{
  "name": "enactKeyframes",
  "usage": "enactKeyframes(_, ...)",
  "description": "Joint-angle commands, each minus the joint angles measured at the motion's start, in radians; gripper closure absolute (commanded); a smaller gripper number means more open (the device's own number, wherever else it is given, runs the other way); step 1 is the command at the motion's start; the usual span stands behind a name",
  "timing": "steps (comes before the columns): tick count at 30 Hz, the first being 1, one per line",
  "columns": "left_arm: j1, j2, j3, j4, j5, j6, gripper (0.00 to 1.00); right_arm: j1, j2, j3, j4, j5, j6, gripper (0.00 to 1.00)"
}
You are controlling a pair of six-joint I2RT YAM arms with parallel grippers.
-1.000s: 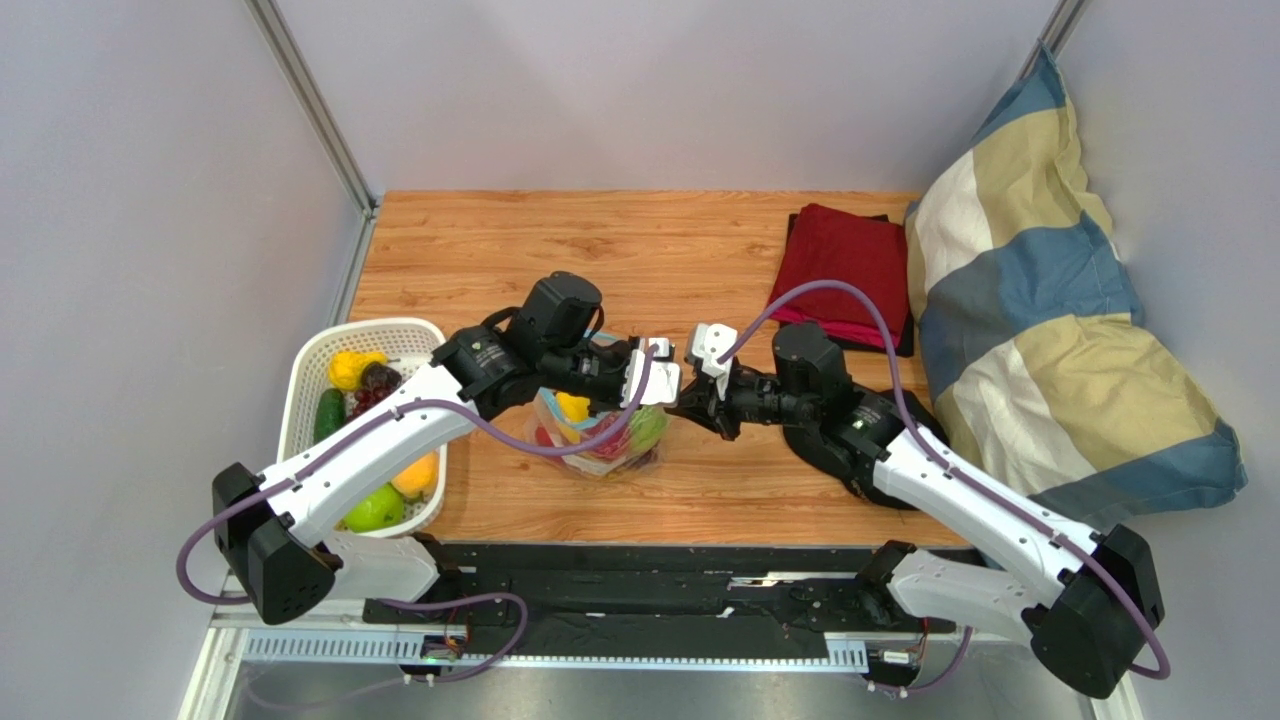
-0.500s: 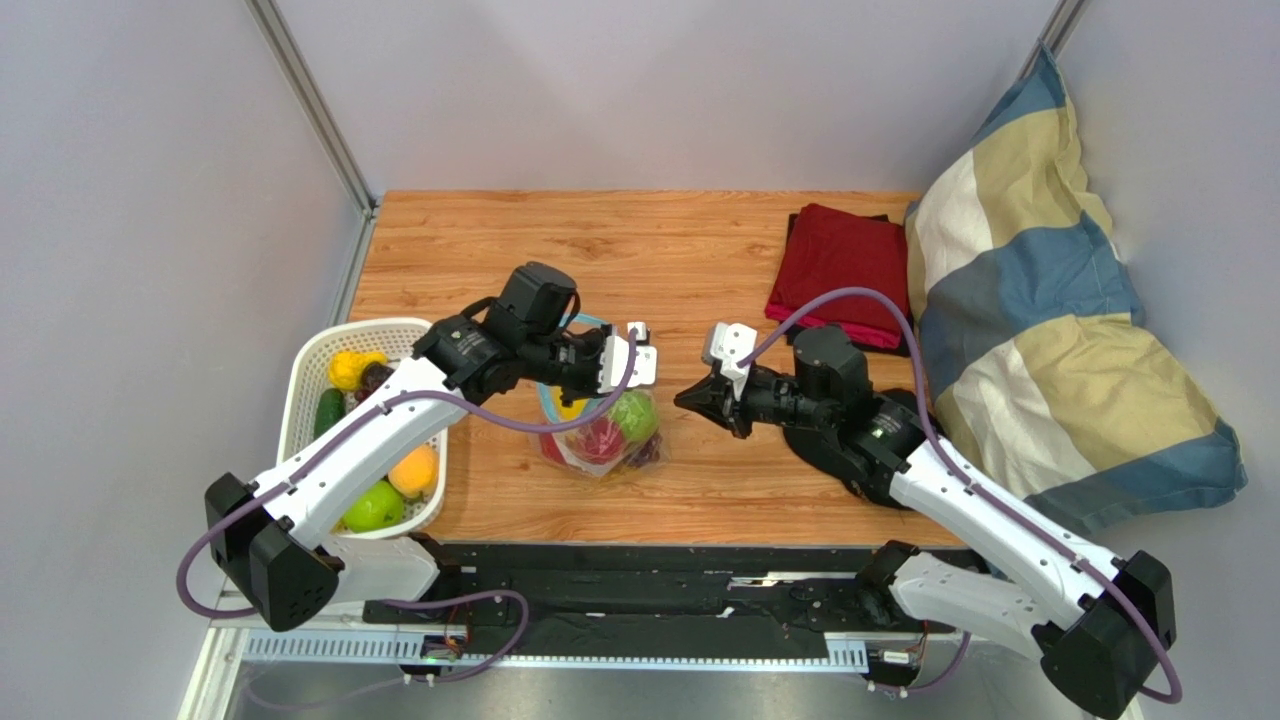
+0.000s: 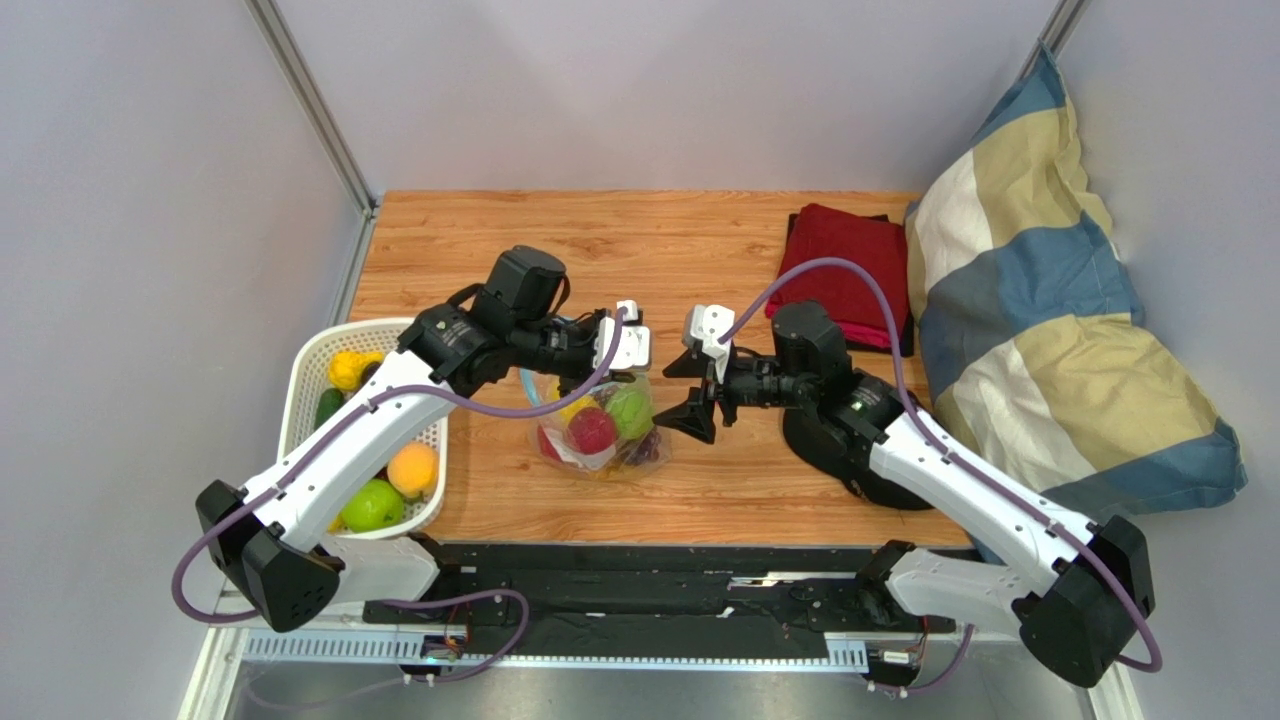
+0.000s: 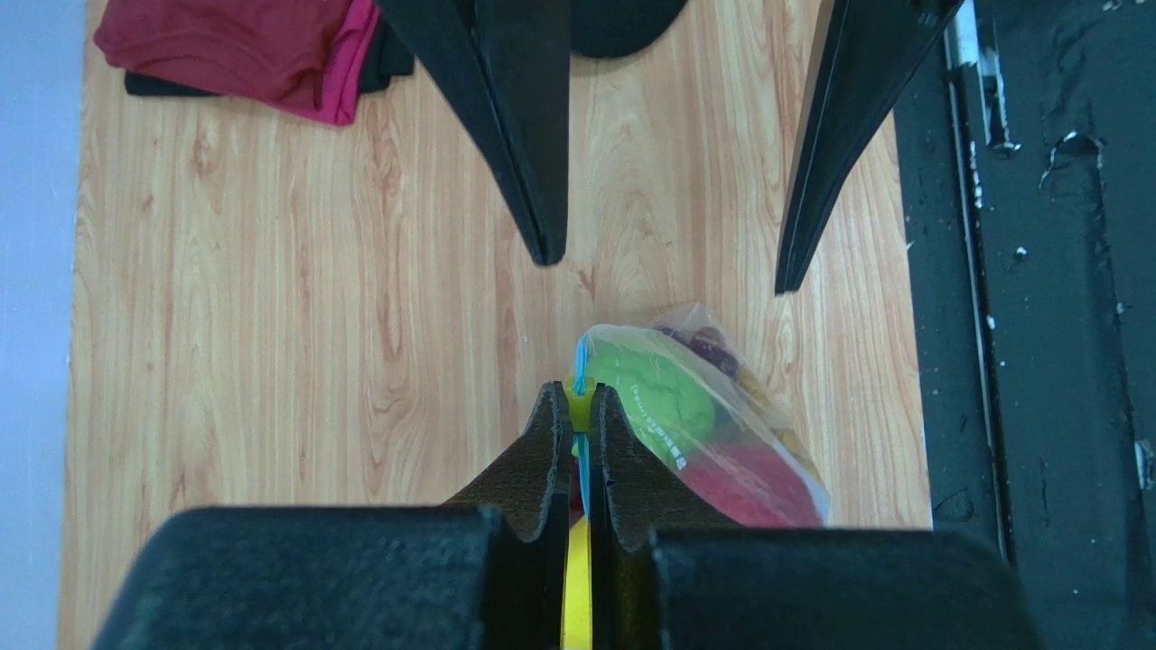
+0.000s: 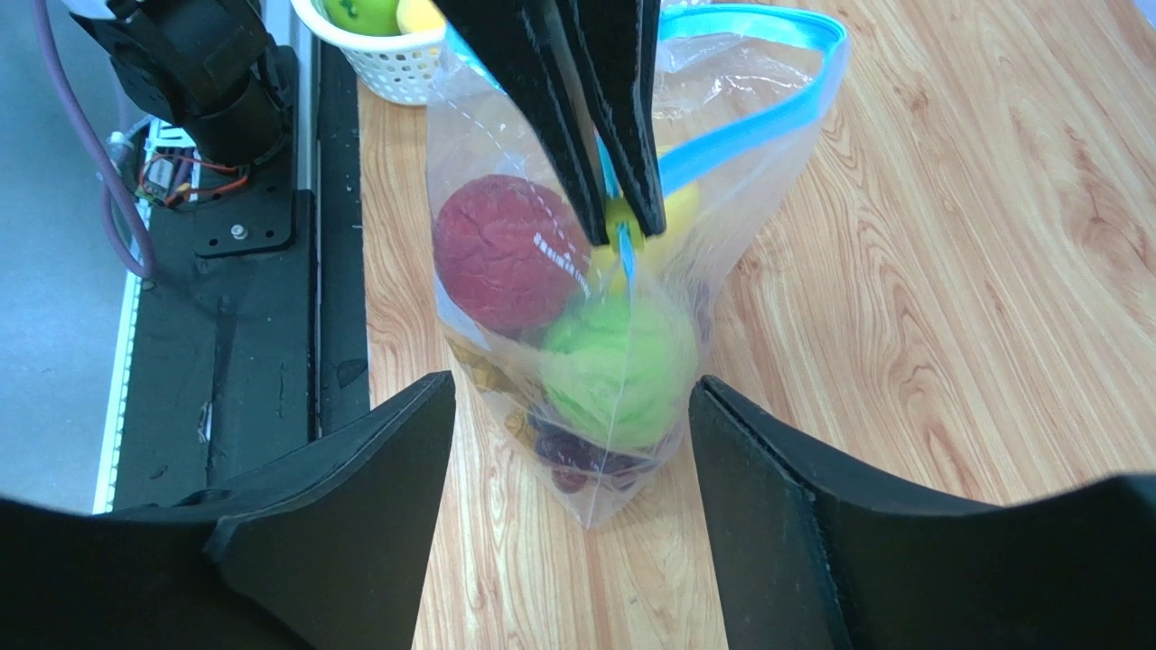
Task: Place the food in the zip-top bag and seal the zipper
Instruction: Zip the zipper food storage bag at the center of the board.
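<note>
Your left tool (image 4: 574,396) pinches the zipper (image 5: 733,129) of the filled bag (image 5: 597,406) while your right tool (image 4: 664,271) hangs released; sealing likely needs its pinch next.

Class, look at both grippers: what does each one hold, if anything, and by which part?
The left gripper pinches the bag by its blue zipper strip. The right gripper is open and holds nothing.

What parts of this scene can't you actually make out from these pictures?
Right wrist view: the left end effector covers the zipper where it pinches it, so whether that stretch is closed is hidden.
Top view: the left arm crosses the basket, hiding some of its contents.
Right wrist view: the dark food at the bottom of the zip-top bag is blurred by crinkled plastic.
</note>
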Motion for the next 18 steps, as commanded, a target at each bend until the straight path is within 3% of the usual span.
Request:
enactKeyframes(1,-0.028,0.015,0.056,0.014,0.066,-0.03,1.0,0.009,0.03,0.059,0.041,-0.049,0.008,0.33)
enactKeyframes(10,-0.046,0.027,0.068,0.026,0.069,-0.041,1.0,0.019,0.093,0.087,0.087,-0.039,0.018,0.45)
enactKeyframes(13,-0.048,0.03,0.071,0.028,0.071,-0.046,1.0,0.024,0.102,0.082,0.11,-0.02,0.021,0.58)
enactKeyframes(16,-0.048,0.033,0.065,0.026,0.069,-0.053,1.0,0.027,0.101,0.073,0.133,0.003,0.025,0.85)
enactKeyframes(17,-0.049,0.036,0.06,0.017,0.068,-0.053,1.0,0.027,0.093,0.067,0.135,0.012,0.022,1.0)
enactKeyframes(18,-0.048,0.038,0.062,0.008,0.057,-0.049,1.0,0.027,0.085,0.061,0.139,0.017,0.019,1.0)
